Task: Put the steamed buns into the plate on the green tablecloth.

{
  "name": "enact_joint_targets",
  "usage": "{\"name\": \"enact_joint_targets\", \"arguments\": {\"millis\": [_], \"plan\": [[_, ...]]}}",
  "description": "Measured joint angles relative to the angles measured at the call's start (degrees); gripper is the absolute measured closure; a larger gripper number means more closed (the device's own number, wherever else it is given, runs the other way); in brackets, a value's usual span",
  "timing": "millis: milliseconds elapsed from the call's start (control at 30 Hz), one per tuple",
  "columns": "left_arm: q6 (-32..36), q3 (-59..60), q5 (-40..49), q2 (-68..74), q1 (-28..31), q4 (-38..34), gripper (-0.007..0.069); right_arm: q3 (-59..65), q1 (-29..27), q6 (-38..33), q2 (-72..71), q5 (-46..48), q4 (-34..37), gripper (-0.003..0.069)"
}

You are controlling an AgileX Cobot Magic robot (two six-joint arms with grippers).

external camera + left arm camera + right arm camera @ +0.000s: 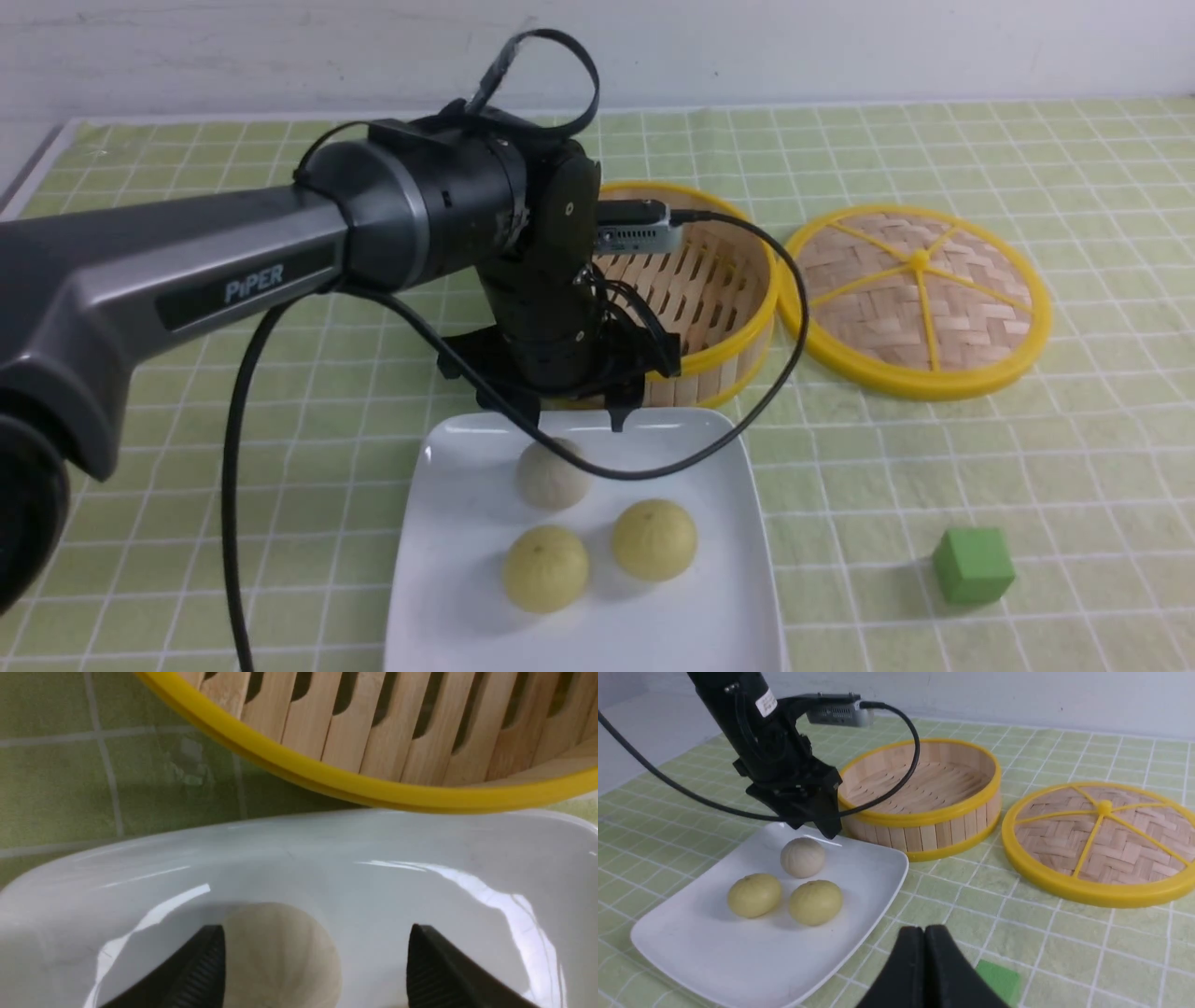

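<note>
Three steamed buns lie in the white square plate (448, 597) on the green tablecloth (934, 467): an off-white one (553, 476) and two pale yellow ones (546, 567) (654, 539). My left gripper (571, 422) hangs open just above the off-white bun (280, 952), at the plate's far edge. Its fingers (205, 961) stand wide apart and hold nothing. My right gripper (924, 928) is shut and empty over the cloth, to the right of the plate (714, 961); it does not show in the front view.
A bamboo steamer basket (728, 299) with a yellow rim stands empty right behind the plate. Its woven lid (920, 299) lies flat to the right. A green cube (973, 565) sits on the cloth right of the plate. The left arm's cable droops over the plate.
</note>
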Motion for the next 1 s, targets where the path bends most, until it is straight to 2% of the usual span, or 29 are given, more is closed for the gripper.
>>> {"name": "enact_joint_targets", "arguments": {"millis": [233,333,433,600,667,833,1000], "plan": [[0.0,-0.17,-0.89,0.0,0.0,0.54,0.0109,0.89,0.0,-0.01,0.0,0.06,0.0,0.0669],[0.0,-0.17,-1.79,0.0,0.0,0.73,0.0147,0.95,0.0,-0.06,0.0,0.06,0.0,0.0667],[0.0,-0.45,-1.52,0.0,0.0,0.73,0.0265,0.95,0.0,-0.06,0.0,0.06,0.0,0.0665],[-0.73,-2.85,3.04,-2.64,0.0,4.63,0.0566,0.95,0.0,-0.06,0.0,0.11,0.0,0.0662],[-1.42,-4.37,5.3,-5.05,0.0,6.7,0.0609,1.01,0.0,-0.12,0.0,0.11,0.91,0.0659],[-1.9,-6.25,9.84,-10.9,0.02,10.69,0.0622,2.97,-0.74,-0.12,-0.13,-2.39,7.16,0.0657],[-3.0,-6.4,13.78,-15.37,-0.04,14.71,0.0622,7.22,-8.67,-0.12,-0.82,-8.4,8.56,0.0657]]}}
